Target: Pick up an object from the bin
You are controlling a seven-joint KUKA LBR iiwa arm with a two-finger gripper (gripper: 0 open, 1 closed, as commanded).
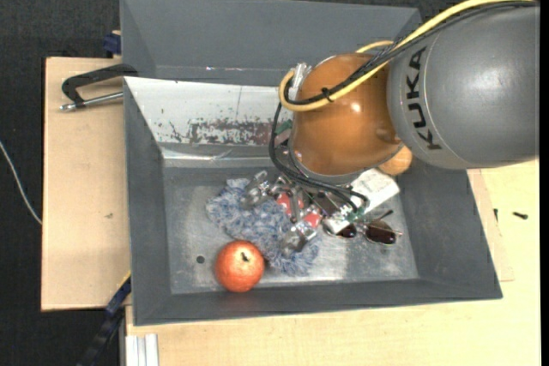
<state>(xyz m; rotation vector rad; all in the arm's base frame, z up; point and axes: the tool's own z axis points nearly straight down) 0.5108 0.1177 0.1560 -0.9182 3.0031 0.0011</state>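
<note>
Against near bin wall (360,291), red apple (239,267)

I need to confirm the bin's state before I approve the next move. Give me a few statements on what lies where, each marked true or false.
1. A red apple lies on the floor of the bin, near the wall at the view's lower edge. True.
2. The gripper is directly over the apple. False: it is down at the crumpled blue-grey cloth in the bin's middle, and the apple lies apart, to the lower left of it.
3. Dark sunglasses lie to the right of the cloth. True.
4. The cloth is bright yellow. False: it is blue-grey.
</note>
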